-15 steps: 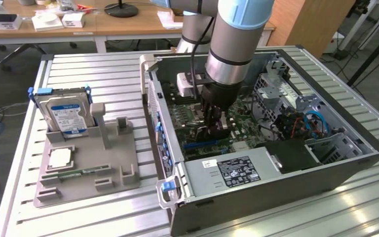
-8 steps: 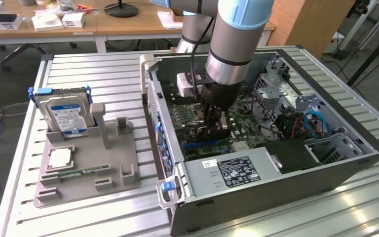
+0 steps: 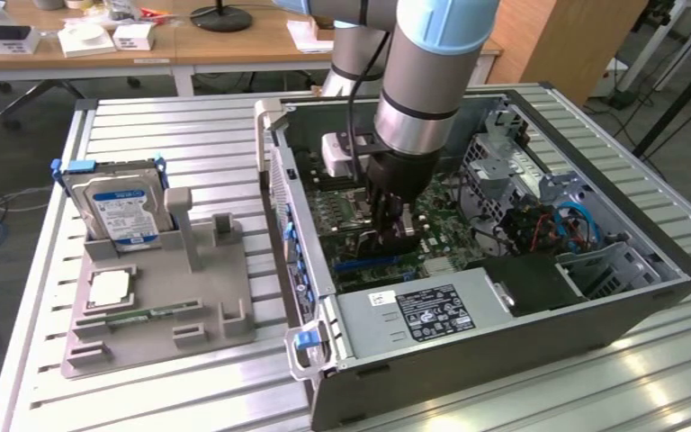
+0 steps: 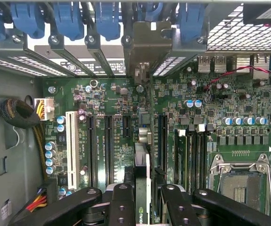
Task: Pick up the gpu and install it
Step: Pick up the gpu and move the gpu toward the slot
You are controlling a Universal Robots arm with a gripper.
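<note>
Arm reaching down into the open computer case (image 3: pixel 633 297), which lies on its side on the slatted metal table (image 3: pixel 177 126)

- Gripper (image 4: pixel 143 197): the black fingers (image 4: pixel 121 205) are clamped on the gpu (image 4: pixel 142 165), one on each face of the card.
- The gpu is seen edge-on in the wrist view, standing upright over the green motherboard (image 4: pixel 111 94) among the long black expansion slots. Whether it is seated in a slot I cannot tell.
- Its pale metal bracket (image 4: pixel 144 52) is up against the case's rear wall, between the blue slot clips (image 4: pixel 69 19).
- Writing: part of the NVIDIA logo, in white, on the card edge between the fingers.
- White slot (image 4: pixel 70 141) to one side of the card, bare CPU socket (image 4: pixel 241 181) to the other.
- Power supply (image 3: pixel 424 310) at the near end of the case; its black label's print is too small to read.
- On the exterior view's left, well apart from the case, a grey holder tray (image 3: pixel 201 315). A hard drive (image 3: pixel 118 207) stands upright in it; its blue label is unreadable. A memory stick (image 3: pixel 141 315) stands on its long edge in the tray's slotted holders
</note>
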